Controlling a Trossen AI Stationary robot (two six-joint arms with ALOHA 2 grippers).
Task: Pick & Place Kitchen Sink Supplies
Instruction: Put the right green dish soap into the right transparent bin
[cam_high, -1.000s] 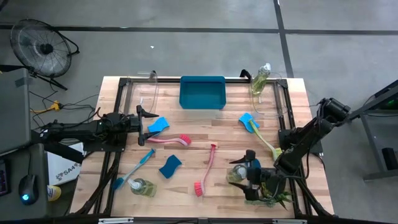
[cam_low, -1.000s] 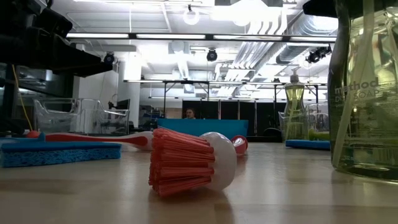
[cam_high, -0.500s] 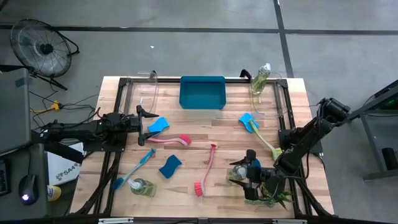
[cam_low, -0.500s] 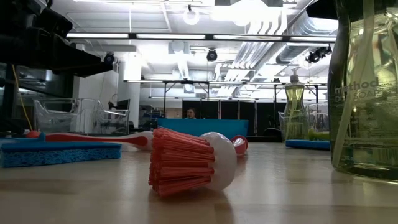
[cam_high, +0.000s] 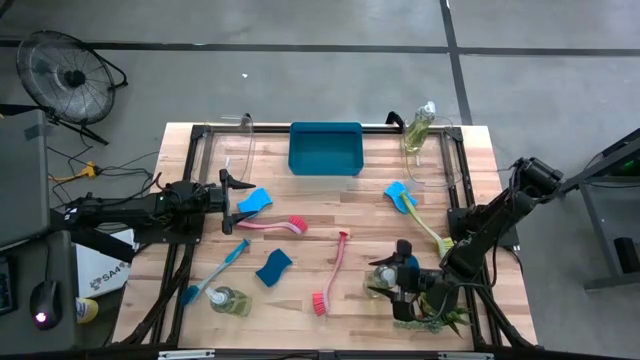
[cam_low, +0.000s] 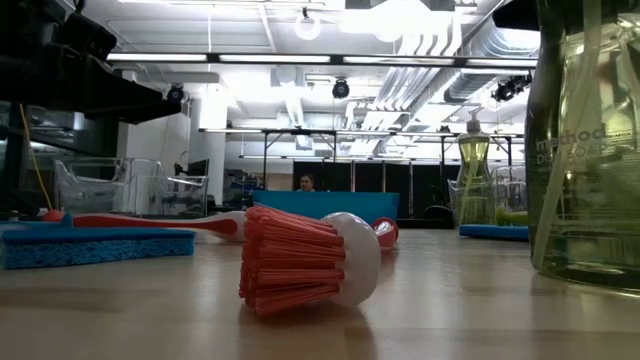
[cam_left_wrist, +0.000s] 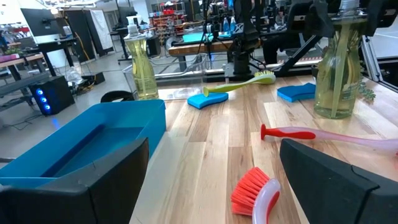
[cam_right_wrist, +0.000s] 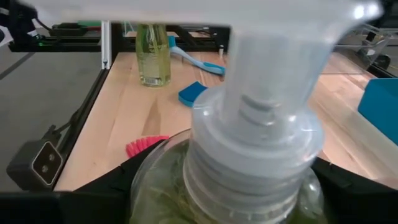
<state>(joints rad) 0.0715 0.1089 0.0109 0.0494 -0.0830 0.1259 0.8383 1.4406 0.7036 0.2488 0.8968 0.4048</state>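
Soap bottle (cam_high: 385, 279) first: it stands upright near the front right corner of the table (cam_high: 370, 190), clear, with yellow-green liquid filling most of it and a clear pump on top. My right pincer (cam_high: 398, 281) sits at it, a finger (cam_right_wrist: 106, 194) on either side of its shoulder in my wrist view, the jaws narrowed around the bottle; whether they press the glass yet I cannot tell. That arm reaches in from the right edge, bent low toward the front, with the small spiky plant (cam_high: 445, 318) just beside it.

A second bottle (cam_high: 228, 299) rests near the front left, also holding yellow-green liquid, touching or just beside the blue brush (cam_high: 218, 270). A third bottle (cam_high: 419, 126) stands at the back right corner. The blue tray (cam_high: 325, 148) at the back middle shows only its own blue floor.

Between them lie two pink-red brushes (cam_high: 331, 271), a yellow-green brush (cam_high: 425, 225) whose handle end touches a blue sponge (cam_high: 396, 191), a sponge (cam_high: 273, 266) near the middle, and another sponge (cam_high: 254, 201) on the left.

My left pincer (cam_high: 229, 190) hangs over the left side of the table just beside that last sponge, fingers spread wide and holding nothing, its arm stretched level from the left edge.
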